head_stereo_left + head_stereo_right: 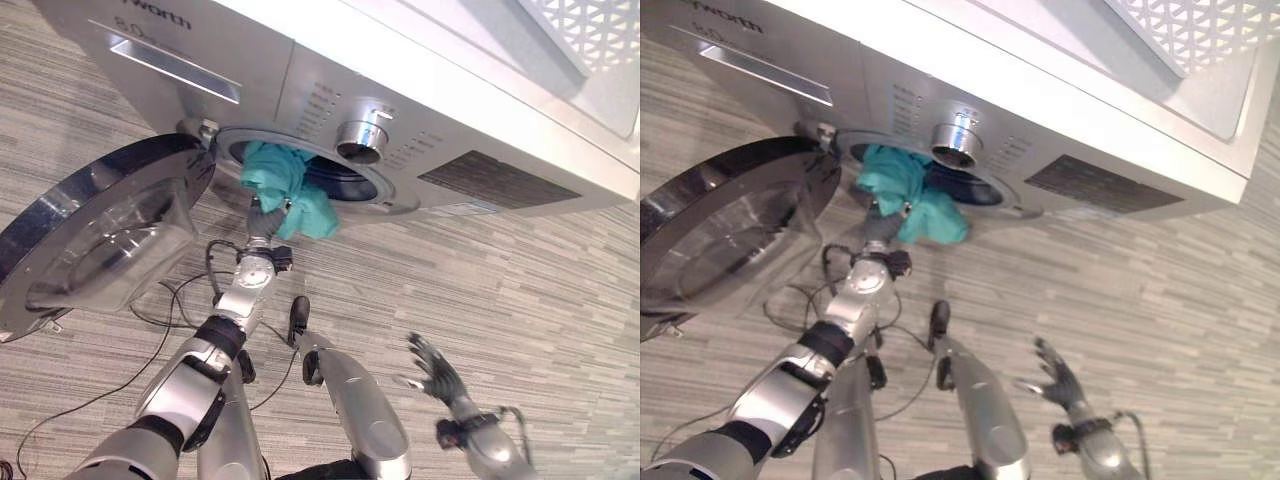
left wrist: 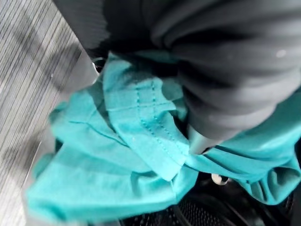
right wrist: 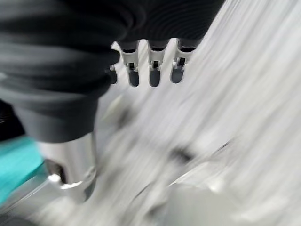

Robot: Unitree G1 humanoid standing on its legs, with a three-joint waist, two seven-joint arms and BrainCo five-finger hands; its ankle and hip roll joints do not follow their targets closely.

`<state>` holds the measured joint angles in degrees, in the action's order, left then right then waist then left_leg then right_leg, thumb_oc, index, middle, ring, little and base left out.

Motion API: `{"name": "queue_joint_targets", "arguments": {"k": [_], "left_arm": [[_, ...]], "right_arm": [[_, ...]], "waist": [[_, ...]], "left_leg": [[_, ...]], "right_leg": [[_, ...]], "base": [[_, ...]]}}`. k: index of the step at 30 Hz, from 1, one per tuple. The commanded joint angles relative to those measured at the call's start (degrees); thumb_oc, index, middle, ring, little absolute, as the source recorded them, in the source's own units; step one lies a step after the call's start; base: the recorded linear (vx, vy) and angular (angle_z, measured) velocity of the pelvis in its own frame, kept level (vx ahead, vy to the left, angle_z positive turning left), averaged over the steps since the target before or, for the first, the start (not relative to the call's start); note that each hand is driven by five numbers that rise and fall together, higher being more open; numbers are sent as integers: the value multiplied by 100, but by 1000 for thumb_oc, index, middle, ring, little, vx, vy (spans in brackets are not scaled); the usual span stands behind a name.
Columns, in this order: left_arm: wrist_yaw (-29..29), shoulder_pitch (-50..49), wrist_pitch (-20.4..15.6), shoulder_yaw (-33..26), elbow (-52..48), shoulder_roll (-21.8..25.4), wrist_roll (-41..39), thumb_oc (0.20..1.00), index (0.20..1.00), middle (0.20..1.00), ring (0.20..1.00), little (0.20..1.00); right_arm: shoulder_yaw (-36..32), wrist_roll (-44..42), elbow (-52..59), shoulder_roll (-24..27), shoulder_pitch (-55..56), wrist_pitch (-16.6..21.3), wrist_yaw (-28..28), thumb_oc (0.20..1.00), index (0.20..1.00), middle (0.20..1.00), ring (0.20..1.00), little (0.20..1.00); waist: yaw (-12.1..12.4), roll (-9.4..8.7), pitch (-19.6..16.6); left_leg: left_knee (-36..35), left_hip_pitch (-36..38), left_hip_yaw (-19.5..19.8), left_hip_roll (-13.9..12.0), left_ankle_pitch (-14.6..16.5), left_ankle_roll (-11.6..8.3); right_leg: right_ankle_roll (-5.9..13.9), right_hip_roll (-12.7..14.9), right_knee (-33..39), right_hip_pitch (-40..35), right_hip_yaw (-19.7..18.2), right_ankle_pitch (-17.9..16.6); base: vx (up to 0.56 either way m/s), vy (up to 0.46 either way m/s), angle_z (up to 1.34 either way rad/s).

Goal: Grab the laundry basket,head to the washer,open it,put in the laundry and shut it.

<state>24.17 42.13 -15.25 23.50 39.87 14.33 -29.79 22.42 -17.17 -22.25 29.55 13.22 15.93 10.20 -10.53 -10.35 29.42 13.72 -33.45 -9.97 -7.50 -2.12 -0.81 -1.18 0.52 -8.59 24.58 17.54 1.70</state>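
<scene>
One teal garment (image 1: 285, 190) hangs half in and half out of the washer's (image 1: 420, 90) round drum opening (image 1: 345, 178), bunched at its lip with a fold drooping below the rim toward 6 o'clock. The left hand (image 1: 262, 222) is pressed up under the cloth at the mouth of the opening; its fingers are buried in the teal folds, so I cannot tell whether they are curled on the cloth or straight. The washer door (image 1: 95, 235) is swung wide open, at 9 o'clock from the opening, its glass bowl facing out. The right hand (image 1: 437, 368) hangs over the striped grey floor (image 1: 520, 290), well apart from the washer at about 5 o'clock from the opening, its fingers (image 3: 154, 70) spread and holding nothing.
</scene>
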Motion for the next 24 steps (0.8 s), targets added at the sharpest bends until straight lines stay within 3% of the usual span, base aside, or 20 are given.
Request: {"name": "queue_joint_targets", "arguments": {"k": [1,8,18,24], "left_arm": [[105,284,-475,-88,-371,-268,297,200,200,200,200,200],[258,586,-506,-59,-113,-451,318,200,200,200,200,200],[518,1047,-533,-15,56,-783,400,200,200,200,200,200],[721,1984,-544,-268,296,-118,344,200,200,200,200,200]], "right_arm": [[-93,306,481,-101,-391,15,231,1000,1000,1000,1000,1000],[-40,165,539,-301,-700,87,411,1000,1000,1000,1000,1000],[97,256,396,-523,-866,61,768,1000,1000,1000,1000,1000],[38,259,447,-483,-905,110,785,1000,1000,1000,1000,1000]], "waist": [[148,-204,37],[47,-254,37],[-93,-159,37],[-198,-139,37]], "left_leg": [[-440,-487,-298,-35,-351,-194],[-253,-918,-276,-71,-242,-153],[-246,-1601,-109,-29,-271,-140],[-161,-1942,33,-61,-250,-152]], "right_leg": [[338,317,-383,201,284,411],[364,327,-480,643,196,369],[331,302,-513,1340,70,342],[319,269,-676,1692,12,406]], "base": [[-9,5,-4],[6,-4,-4],[24,-38,0],[50,-66,0]]}}
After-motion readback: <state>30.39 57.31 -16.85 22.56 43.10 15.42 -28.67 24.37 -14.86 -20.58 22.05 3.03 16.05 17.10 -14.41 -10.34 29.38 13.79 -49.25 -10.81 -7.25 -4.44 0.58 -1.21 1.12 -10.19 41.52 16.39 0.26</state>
